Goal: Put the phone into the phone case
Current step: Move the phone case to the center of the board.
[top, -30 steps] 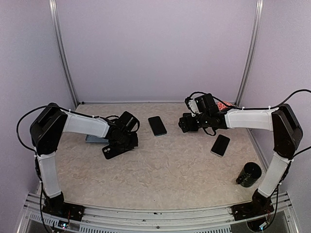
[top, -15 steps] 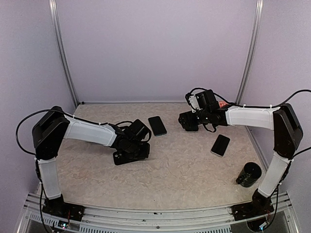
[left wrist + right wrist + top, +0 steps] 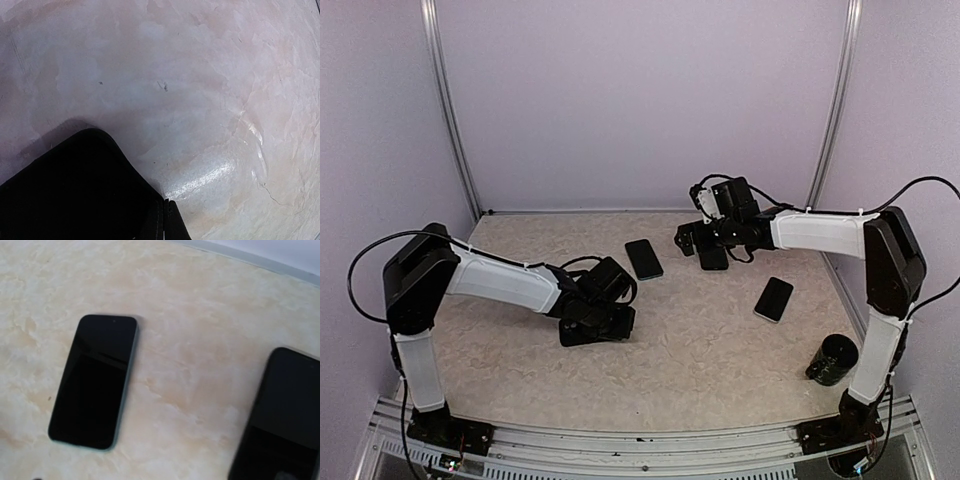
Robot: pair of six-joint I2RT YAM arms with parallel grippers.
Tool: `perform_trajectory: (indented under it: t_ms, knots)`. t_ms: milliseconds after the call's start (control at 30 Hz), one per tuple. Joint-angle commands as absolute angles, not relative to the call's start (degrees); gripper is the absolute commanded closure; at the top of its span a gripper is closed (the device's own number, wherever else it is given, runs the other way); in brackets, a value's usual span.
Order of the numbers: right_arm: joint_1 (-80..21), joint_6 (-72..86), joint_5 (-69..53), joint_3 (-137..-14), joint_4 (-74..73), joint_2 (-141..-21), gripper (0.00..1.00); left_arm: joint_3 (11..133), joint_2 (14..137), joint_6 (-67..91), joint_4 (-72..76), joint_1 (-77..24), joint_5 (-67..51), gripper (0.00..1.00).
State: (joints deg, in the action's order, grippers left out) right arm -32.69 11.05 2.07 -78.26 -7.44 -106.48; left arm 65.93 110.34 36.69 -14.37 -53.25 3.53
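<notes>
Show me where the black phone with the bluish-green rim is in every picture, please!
Top external: the black flat phone with the bluish-green rim lies almost dead centre in the picture.
Left wrist: not in it.
Right wrist: the phone lies left of centre, screen up.
Shared landmark: the beige marbled tabletop, seen in all three views.

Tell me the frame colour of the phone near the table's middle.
The phone has a pale blue-green frame; right wrist view shows it best.
</notes>
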Motion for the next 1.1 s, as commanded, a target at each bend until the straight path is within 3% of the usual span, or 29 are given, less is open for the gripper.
perform_trajectory:
  t_ms: [0, 233, 600, 967, 1067]
  knots:
    - [-32.21, 11.6, -1.83, -82.93, -8.77, -111.61, 0.0, 65.35, 108.65, 34.63, -13.95, -54.19, 2.31, 1.0]
    - [-34.08, 10.51, -2.63, -90.61, -11.39, -119.49, 0.0, 65.37, 107.72, 33.14, -16.15, -54.76, 3.23, 0.97]
    - [-37.1, 9.66, 1.4, -96.81, -13.31, -128.32, 0.0, 64.39, 104.04, 34.08, -15.52, -54.84, 5.7, 0.45]
    - [-38.48, 10.88, 1.61, -100.43, -12.94, -132.1, 0.0, 62.18, 93.41, 36.12, -16.31, -54.73, 16.88, 0.15]
    - [-38.94, 10.98, 2.19, -101.76, -13.38, -133.38, 0.0, 60.9, 90.47, 38.19, -17.14, -54.56, 21.81, 0.01]
